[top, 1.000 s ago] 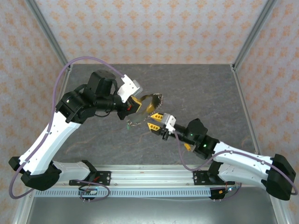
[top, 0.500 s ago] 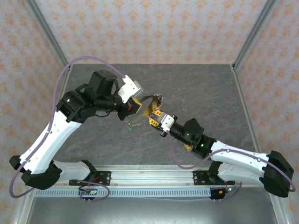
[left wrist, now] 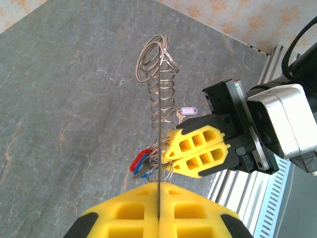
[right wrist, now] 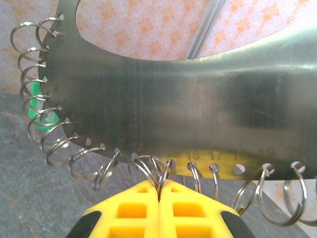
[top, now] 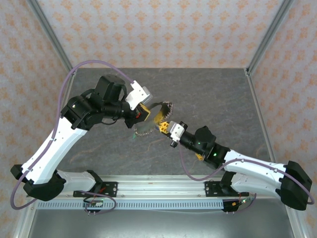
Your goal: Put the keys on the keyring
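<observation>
Top external view, over the middle of the grey worktop (top: 208, 94): left tool (top: 147, 114) and right tool (top: 160, 125) tip to tip, both raised off the surface. Between them, held in the air, the keyring (top: 162, 107), a curved flat metal plate edged with wire rings.

Left wrist view: yellow fingers of the left tool (left wrist: 158, 187) pressed together on the plate's thin edge. Keyring (left wrist: 158, 94) seen edge-on, reaching away from the camera, its rings stacked along it like a coil. Just to the right, the right tool (left wrist: 169, 151), likewise closed, tips against the lower rings. Beside those tips, low on the plate's left side, a red key (left wrist: 141, 155) and a blue key (left wrist: 140, 170) hanging close together. Higher up, on the right side, a white key (left wrist: 187, 110) sticking out from the rings.

Right wrist view: broad face of the keyring (right wrist: 173, 109) spread across the frame, with a row of small holes along its lower rim, numbers beside some, and a wire ring through many. Right tool (right wrist: 158, 188) clamped shut on one ring at that rim, jaws meeting with the wire pinched between. At far left, behind the rings, a green key (right wrist: 35, 106), partly hidden. Cannot tell whether any key hangs on the pinched ring.
</observation>
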You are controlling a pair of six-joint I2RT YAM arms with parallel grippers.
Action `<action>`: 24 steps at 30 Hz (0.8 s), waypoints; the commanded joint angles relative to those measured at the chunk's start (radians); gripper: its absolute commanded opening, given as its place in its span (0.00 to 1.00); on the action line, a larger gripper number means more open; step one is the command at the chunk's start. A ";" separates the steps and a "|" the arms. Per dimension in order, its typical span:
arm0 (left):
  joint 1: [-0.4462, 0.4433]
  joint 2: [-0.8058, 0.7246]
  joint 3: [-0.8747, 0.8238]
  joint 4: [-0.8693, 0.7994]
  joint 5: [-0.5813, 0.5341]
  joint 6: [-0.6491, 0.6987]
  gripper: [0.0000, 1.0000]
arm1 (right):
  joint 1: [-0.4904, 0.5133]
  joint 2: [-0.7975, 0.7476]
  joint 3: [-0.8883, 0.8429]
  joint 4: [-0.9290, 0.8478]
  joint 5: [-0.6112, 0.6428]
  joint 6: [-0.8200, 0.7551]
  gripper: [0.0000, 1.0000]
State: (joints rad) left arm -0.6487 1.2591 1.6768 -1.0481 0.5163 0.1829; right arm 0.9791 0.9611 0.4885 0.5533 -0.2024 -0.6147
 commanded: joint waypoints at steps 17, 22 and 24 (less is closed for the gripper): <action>0.050 -0.014 -0.003 0.068 0.076 -0.055 0.00 | -0.064 -0.169 -0.079 -0.106 0.101 0.049 0.43; 0.050 -0.012 0.004 0.058 0.076 -0.042 0.00 | -0.064 -0.179 -0.023 -0.134 -0.137 0.036 0.33; 0.050 -0.006 0.013 0.048 0.063 -0.037 0.00 | -0.060 -0.157 0.007 -0.136 -0.196 0.026 0.29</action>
State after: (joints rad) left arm -0.6014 1.2675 1.6745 -1.0218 0.5793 0.1295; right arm 0.9173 0.7933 0.4294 0.4362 -0.2672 -0.5613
